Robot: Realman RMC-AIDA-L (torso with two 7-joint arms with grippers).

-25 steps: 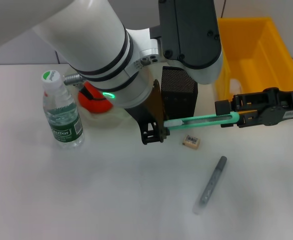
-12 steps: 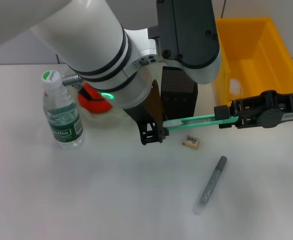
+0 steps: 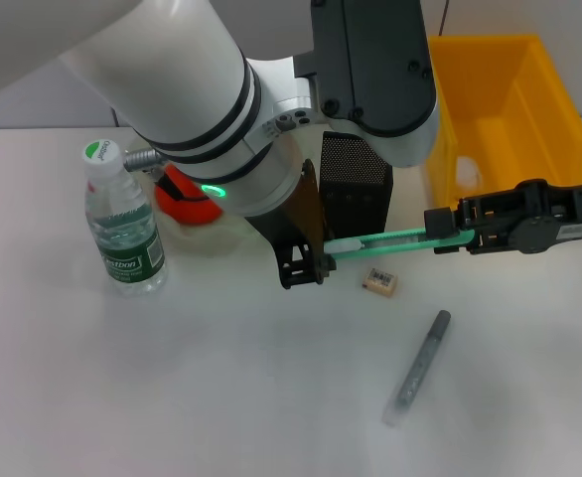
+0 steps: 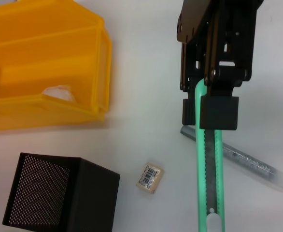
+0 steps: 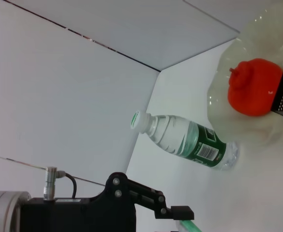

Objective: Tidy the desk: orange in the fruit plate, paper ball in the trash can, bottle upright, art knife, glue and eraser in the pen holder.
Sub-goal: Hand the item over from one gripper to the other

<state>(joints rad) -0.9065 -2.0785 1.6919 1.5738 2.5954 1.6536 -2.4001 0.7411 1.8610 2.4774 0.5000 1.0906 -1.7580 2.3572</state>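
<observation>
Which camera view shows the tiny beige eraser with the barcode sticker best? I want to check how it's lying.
The left wrist view: the tiny beige rectangular eraser lies flat, barcode sticker up, unobstructed beside the black mesh pen holder. The head view shows it smaller. The right wrist view doesn't show it.

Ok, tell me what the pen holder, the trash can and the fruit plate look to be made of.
The pen holder looks like matte black metal mesh: fine perforations cover its walls. The trash can seems moulded plastic, bright yellow with a slight sheen and smooth thick walls. The fruit plate appears to be translucent pale glass, though clear plastic is possible; the table shows through it beneath the orange.
</observation>
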